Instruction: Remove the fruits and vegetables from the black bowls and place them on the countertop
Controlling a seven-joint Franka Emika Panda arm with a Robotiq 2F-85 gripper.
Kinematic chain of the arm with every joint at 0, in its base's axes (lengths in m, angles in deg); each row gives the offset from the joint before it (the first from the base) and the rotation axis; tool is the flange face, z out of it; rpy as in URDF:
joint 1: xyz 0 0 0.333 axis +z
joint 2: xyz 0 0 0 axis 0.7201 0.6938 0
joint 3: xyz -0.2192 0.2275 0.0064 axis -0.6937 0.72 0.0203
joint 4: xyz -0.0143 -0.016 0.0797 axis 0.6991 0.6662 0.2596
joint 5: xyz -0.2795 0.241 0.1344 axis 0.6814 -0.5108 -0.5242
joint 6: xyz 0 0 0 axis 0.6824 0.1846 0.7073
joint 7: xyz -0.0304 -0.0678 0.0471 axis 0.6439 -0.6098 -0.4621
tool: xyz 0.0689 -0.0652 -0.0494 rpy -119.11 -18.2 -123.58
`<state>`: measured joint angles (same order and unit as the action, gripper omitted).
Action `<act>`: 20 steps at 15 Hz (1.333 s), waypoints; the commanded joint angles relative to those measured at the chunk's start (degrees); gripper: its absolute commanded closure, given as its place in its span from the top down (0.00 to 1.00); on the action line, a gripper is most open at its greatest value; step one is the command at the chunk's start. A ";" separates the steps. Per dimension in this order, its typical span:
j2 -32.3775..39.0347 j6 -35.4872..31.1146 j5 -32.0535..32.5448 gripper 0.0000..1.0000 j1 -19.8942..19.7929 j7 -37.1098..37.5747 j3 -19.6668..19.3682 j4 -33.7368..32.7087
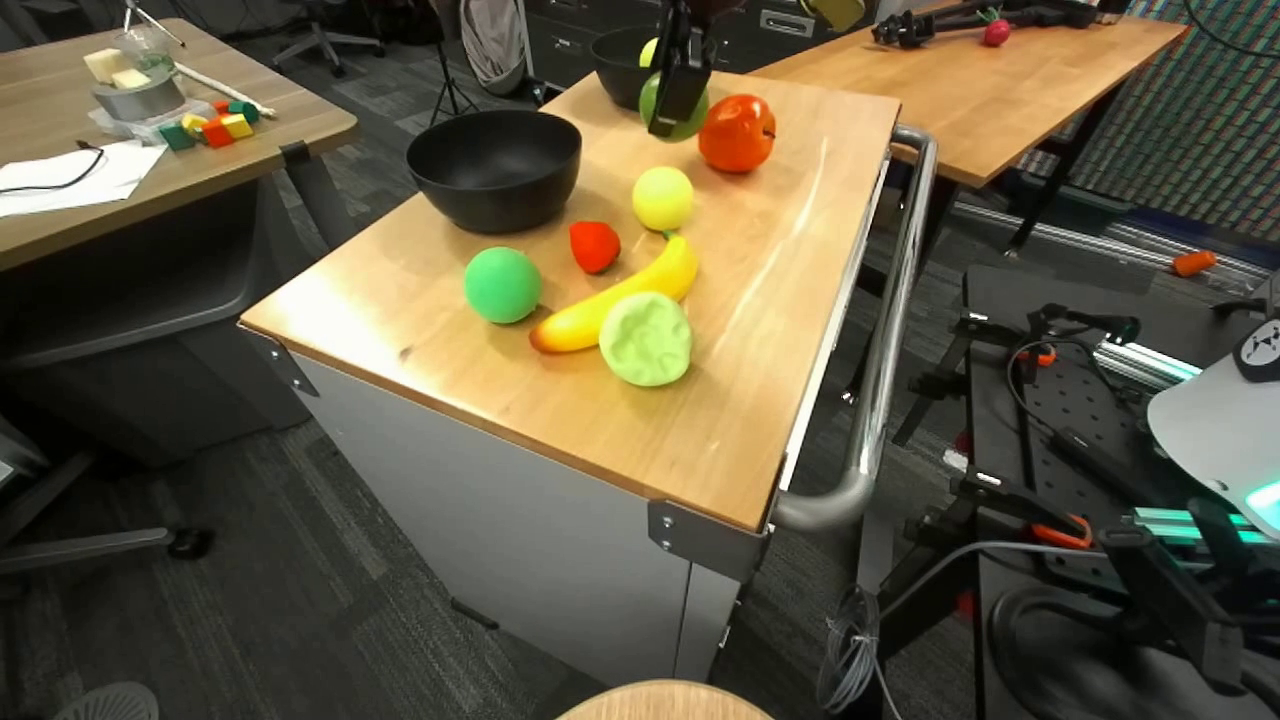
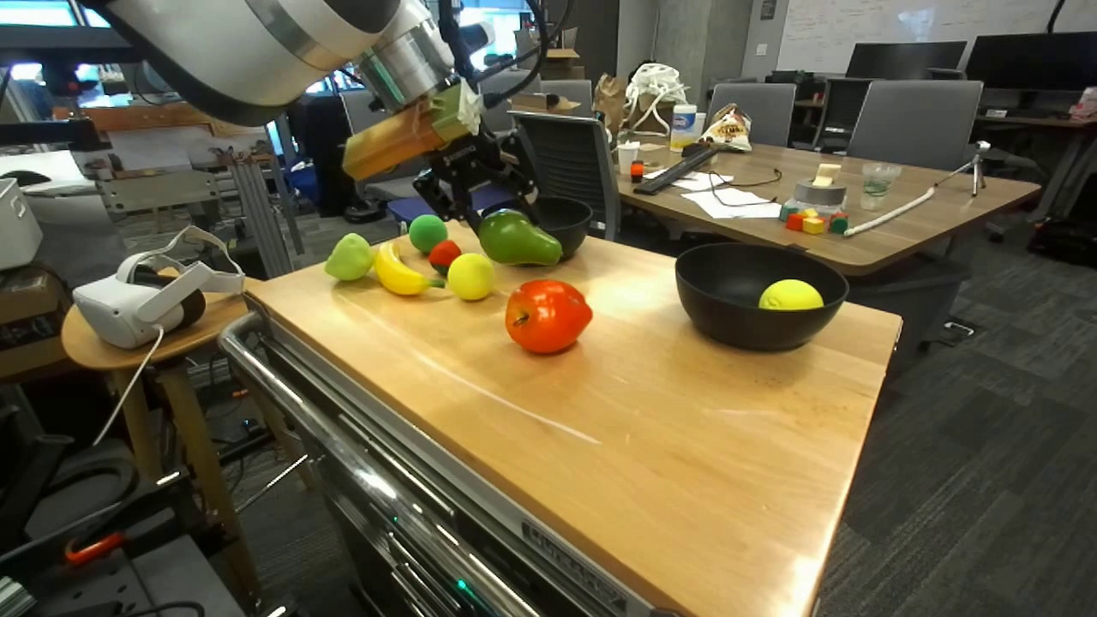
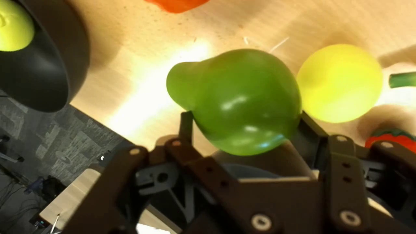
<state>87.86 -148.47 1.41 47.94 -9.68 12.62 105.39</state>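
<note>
Evidently the gripper (image 3: 245, 115) had hold of the avocado (image 2: 518, 240), its jaws clamped on opposite sides of it, apparently in the air over the countertop (image 2: 668, 446). Setting it down seemed all that was left for that piece. A good release likely wanted a low, level descent until the countertop bore the weight, then a slow parting of the jaws, since so smooth and rounded a body could roll. The stretch between the red fruit (image 2: 548, 315) and the bowl (image 2: 737, 321) holding the lemon (image 2: 790, 296) looked a better spot than the crowd by the yellow ball (image 3: 339, 83), provided reach to the lemon was kept. Less plain was the grip: in the wrist view the avocado partly hid where the fingertips (image 3: 186, 125) pressed, and the frame cut off both the lemon and the red fruit. In an exterior view a finger (image 1: 682, 88) crossed the avocado, and the gripper's upper part ran past the top edge. How high the avocado hung was hard to judge, and the floor of the other bowl (image 1: 500, 215) was too dark to read.
</note>
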 commanded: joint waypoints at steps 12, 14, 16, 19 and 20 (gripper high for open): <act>6.17 -10.70 -7.63 0.48 -4.43 -19.33 -1.55 3.46; 6.32 -11.07 -9.66 0.94 -4.47 -21.34 -1.51 3.33; 5.74 -10.48 -10.92 1.00 -4.35 -22.89 -1.54 3.45; -0.56 -6.16 2.20 1.00 -2.67 -17.58 -3.56 2.79; -4.12 -4.75 5.61 1.00 -2.57 -16.19 -3.36 2.78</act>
<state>92.59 -157.32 -1.18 44.34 -29.01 10.00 107.81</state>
